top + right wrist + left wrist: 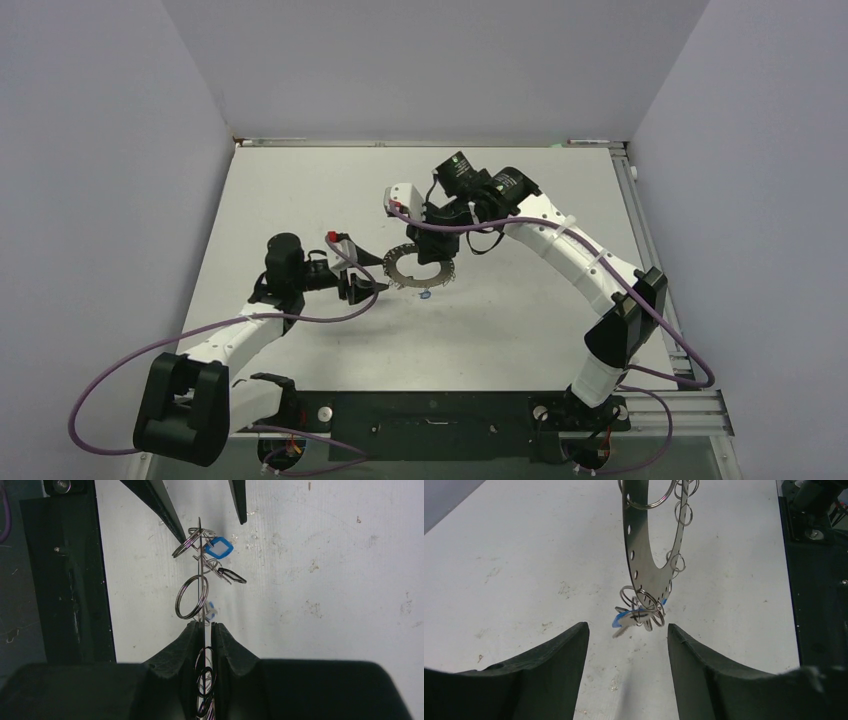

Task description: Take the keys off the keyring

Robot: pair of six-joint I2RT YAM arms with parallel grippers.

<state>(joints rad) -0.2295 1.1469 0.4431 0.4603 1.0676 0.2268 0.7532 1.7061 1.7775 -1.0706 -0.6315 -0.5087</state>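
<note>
Keyring [634, 540]: held clear of the table [514, 555], standing on edge, between the two arms.
Right gripper [205, 630]: pinched tight on the keyring's rim, which is seen edge-on between its pads.
Left gripper [628, 635]: jaws apart, nothing between them.
Keys [640, 614]: bunched on small loops at the lowest part of the rim, opposite the held edge; one blue head [218, 547] shows among them.
Bearing from the left gripper: the bunch lies straight ahead, just beyond the fingertips and on the midline of the gap.
Nearer arm: the left is judged nearer to the keys; the right is taken up with holding.
Long axis: the ring's plane runs from the right gripper towards the left one.
Pointing: the keys hang towards the table, the blue head leaning to the left finger's side.
</note>
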